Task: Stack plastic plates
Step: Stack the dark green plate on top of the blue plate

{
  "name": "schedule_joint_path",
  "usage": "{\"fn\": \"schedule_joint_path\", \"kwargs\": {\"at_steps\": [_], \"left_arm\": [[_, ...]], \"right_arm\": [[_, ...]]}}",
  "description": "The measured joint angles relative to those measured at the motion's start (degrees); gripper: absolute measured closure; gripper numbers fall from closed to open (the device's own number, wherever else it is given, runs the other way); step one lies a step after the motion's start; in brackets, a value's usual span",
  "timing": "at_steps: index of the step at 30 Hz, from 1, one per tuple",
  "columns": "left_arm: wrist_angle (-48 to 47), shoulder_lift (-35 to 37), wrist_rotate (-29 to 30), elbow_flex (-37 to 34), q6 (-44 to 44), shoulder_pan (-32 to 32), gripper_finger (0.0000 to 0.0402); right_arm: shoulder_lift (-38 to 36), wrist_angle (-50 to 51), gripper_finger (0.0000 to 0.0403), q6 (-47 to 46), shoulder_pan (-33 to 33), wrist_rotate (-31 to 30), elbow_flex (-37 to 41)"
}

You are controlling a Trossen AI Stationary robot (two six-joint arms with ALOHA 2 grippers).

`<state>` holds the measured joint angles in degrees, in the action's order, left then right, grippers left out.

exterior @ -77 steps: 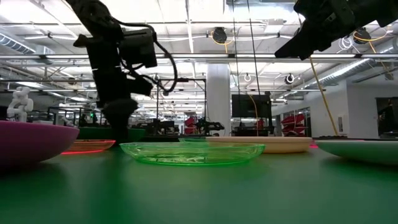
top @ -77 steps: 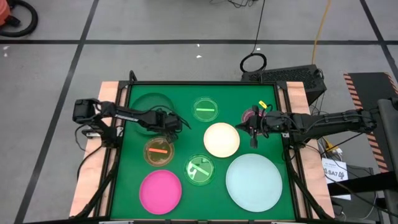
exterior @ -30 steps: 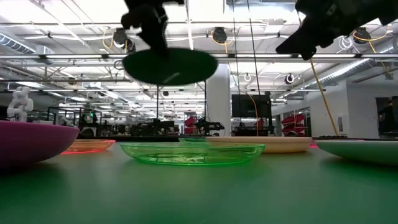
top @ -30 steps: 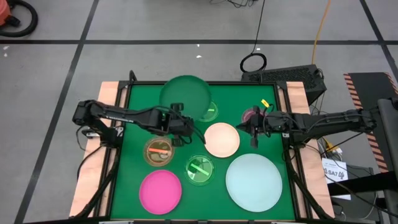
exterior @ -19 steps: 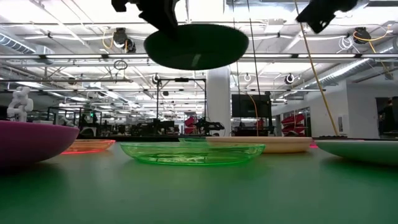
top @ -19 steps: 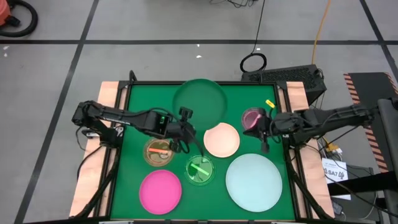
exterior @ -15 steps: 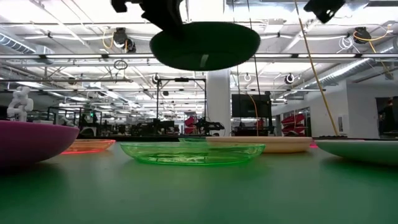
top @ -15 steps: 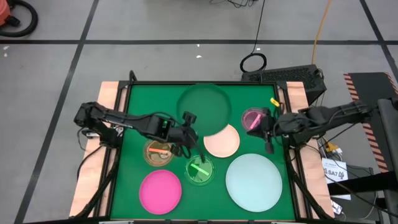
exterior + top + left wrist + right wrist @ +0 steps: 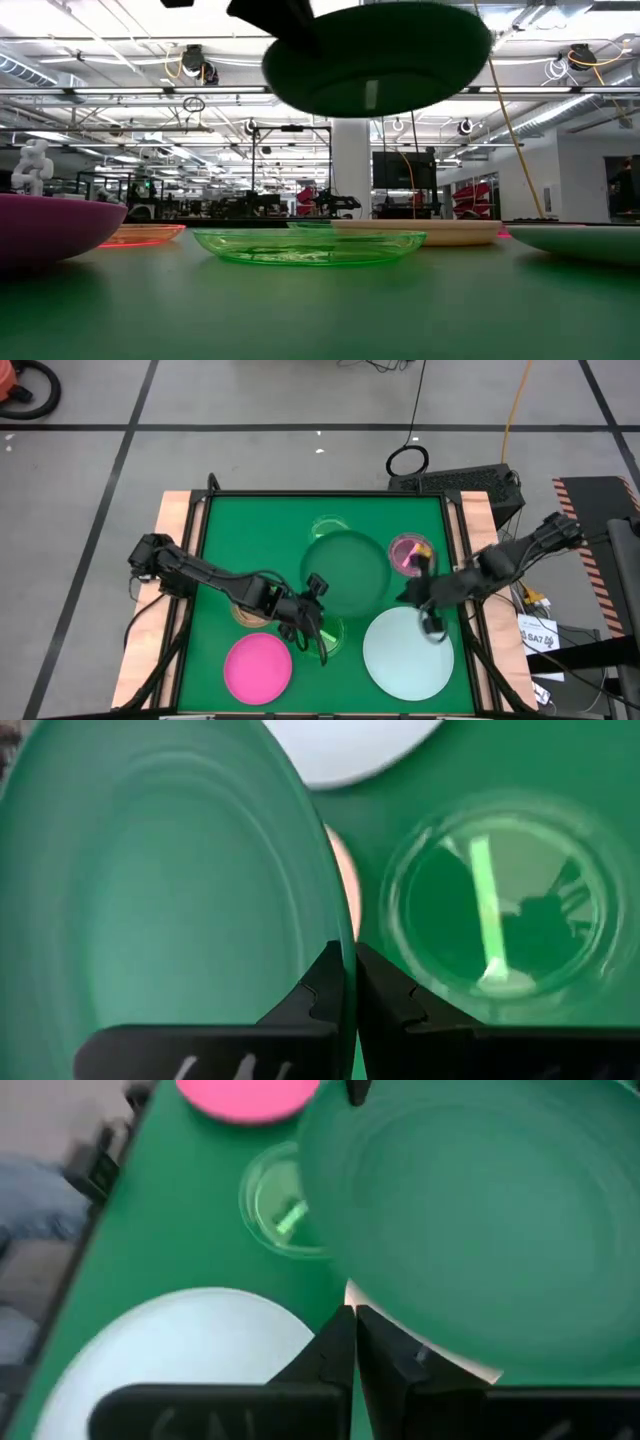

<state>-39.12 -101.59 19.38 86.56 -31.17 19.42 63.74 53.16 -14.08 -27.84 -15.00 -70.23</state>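
Above the table's middle: left gripper (image 9: 316,586), fingers clamped on the rim of the dark green plate (image 9: 348,571), held raised clear of the green mat (image 9: 230,530). Under that plate, partly hidden: cream-white plate (image 9: 352,1292). Just beside the left gripper's fingers (image 9: 325,988), on the mat: small translucent green plate (image 9: 495,910). Beyond it: medium pink plate (image 9: 258,667). Right gripper (image 9: 430,623): fingers pressed together, empty, poised over the large pale blue plate (image 9: 405,655). Beside it: small pink plate (image 9: 409,554).
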Motion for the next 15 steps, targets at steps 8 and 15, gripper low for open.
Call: {"fn": "schedule_joint_path", "kwargs": {"at_steps": [8,15], "left_arm": [[1.87,-2.19,-1.39,-0.02,4.89,0.86,0.0389],[4.28,-2.97,-1.97,0.02,7.33,1.89,0.0389]], "right_arm": [[9.76,-0.17,0.0284,0.68,-1.20,-0.12,-2.64],[13.52,-0.05,0.0192,1.71,-1.50,0.09,-3.98]]}}
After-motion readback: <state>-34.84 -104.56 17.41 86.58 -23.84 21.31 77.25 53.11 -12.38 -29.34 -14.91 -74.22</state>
